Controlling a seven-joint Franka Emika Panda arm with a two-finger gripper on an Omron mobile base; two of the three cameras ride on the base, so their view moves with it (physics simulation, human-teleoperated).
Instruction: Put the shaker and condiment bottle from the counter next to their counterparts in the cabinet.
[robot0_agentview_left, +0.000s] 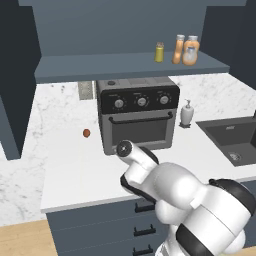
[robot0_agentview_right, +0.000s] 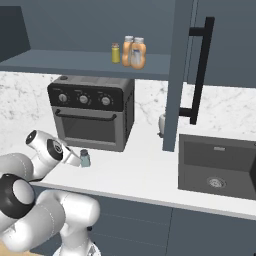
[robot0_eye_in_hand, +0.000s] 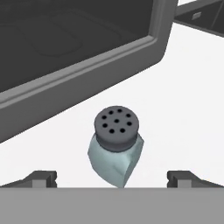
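Hovering close over the shaker (robot0_eye_in_hand: 115, 148), your gripper (robot0_eye_in_hand: 112, 178) has its jaws spread wide, one dark tip on each side of the jar, gripping nothing. The shaker stands upright on the white surface (robot0_agentview_right: 145, 172), just in front of the black toaster oven (robot0_agentview_right: 92, 112). Ease down, keep the jar centred between the tips, and close below the grey cap. Farther up, on the cabinet (robot0_agentview_left: 125, 65) shelf, stand the yellow-green shaker (robot0_agentview_left: 159, 52) and two orange bottles (robot0_agentview_left: 186, 50).

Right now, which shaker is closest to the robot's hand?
The blue-grey shaker on the counter, between the open fingertips. The yellow-green shaker stands up on the cabinet shelf.
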